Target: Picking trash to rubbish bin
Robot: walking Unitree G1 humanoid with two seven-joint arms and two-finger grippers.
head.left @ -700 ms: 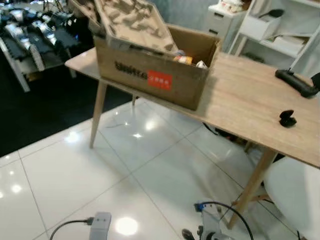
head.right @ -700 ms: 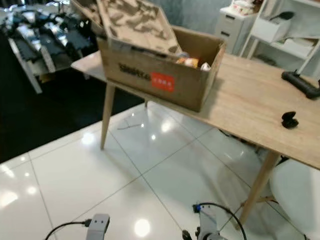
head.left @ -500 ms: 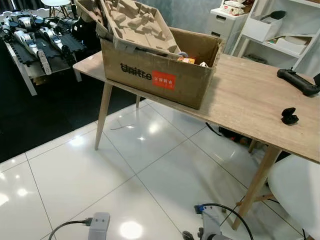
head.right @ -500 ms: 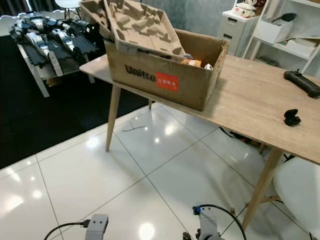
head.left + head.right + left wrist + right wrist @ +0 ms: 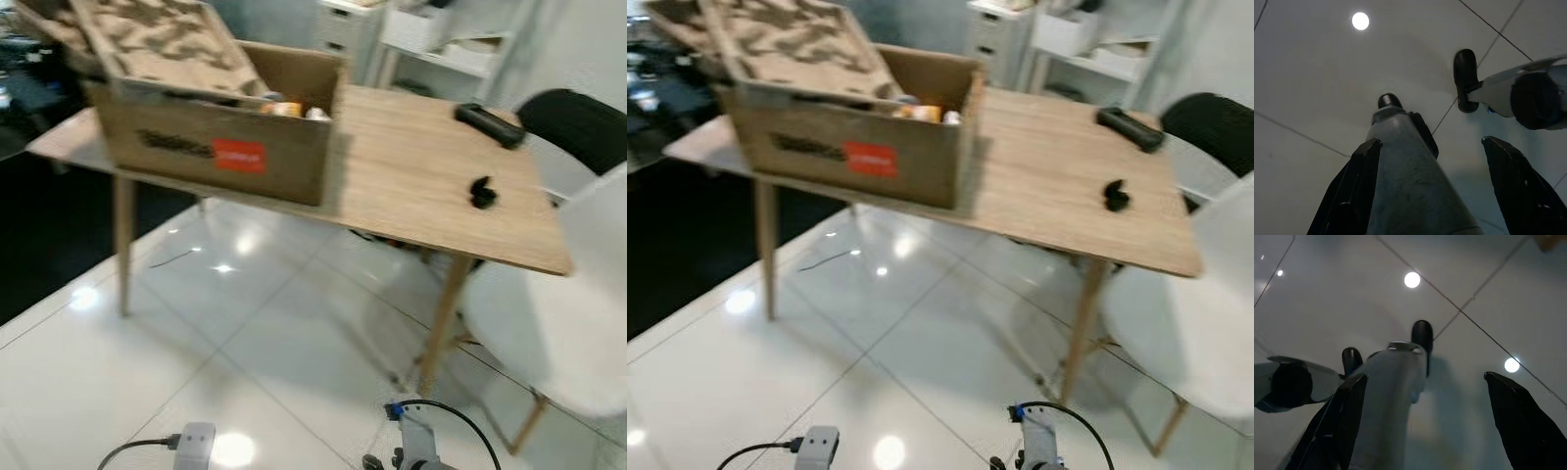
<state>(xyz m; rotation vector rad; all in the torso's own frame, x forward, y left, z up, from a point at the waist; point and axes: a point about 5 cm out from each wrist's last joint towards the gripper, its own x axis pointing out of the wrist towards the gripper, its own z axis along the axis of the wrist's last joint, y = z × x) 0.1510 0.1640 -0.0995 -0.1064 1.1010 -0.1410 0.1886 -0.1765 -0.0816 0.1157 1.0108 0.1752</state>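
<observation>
Trash, seemingly the orange and white scraps (image 5: pixel 292 110) in the cardboard box (image 5: pixel 211 147) on the counter (image 5: pixel 431 186), upper left of the frame, looks untouched: both grippers (image 5: pixel 1432 186) (image 5: pixel 1422 421) hang over the floor, jaws spread, nothing held.

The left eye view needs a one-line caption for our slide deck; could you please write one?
Wooden table carrying an open cardboard box, beside a white chair on glossy tiles.

Before me, glossy white floor tiles (image 5: pixel 245 333) mirror the lamps; the surface (image 5: pixel 431 186) is matt pale wood, the box (image 5: pixel 216 147) rough brown cardboard, the chair (image 5: pixel 558 323) smooth white plastic.
</observation>
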